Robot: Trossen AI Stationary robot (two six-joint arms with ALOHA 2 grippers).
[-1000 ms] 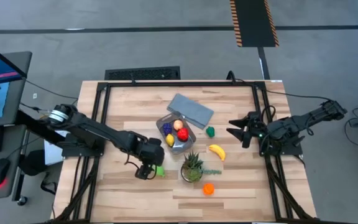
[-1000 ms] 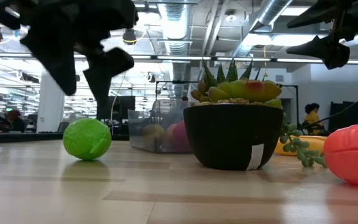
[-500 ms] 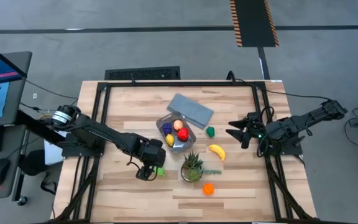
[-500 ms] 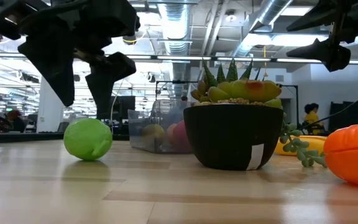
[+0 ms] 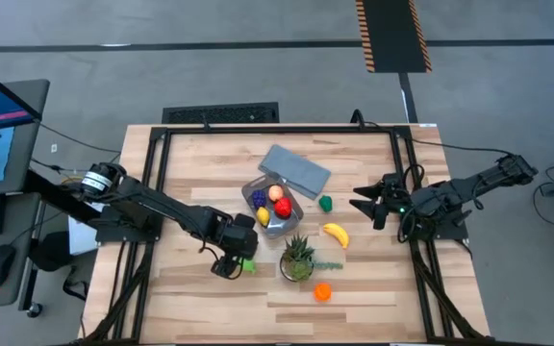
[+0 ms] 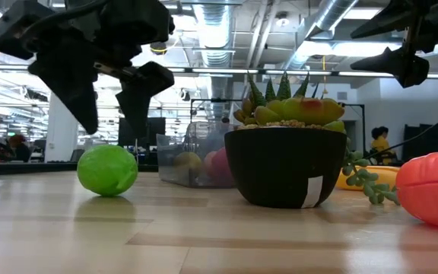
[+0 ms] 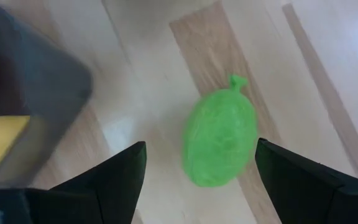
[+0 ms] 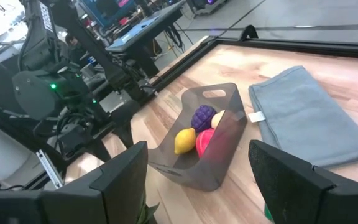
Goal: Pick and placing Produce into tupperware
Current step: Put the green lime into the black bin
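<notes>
Nearest me the left gripper (image 6: 105,99) hangs just above the green toy vegetable (image 7: 219,140), fingers spread apart and straddling it, nothing between them; the piece lies loose on the table (image 5: 373,288), beside the potted plant (image 5: 297,258). It looks like light hollow plastic, crinkled on the surface with a small nub at one end; I'd guess it rolls easily and slides if nudged, so the sensible hold is across its plump middle, fingers down close to the wood.

Beyond it the tupperware (image 5: 294,210) stands open, already holding a purple piece (image 8: 203,116), a yellow one (image 8: 184,140), a red one (image 5: 283,207) and an orange one (image 5: 276,192); room for more looks tight. A grey cloth (image 5: 294,170) lies just behind.

Farther right, a banana (image 5: 336,234), a small dark green piece (image 5: 326,203) and an orange piece (image 5: 322,291) wait on the table; the right gripper (image 5: 375,204) hovers at that edge, fingers apart, empty.
</notes>
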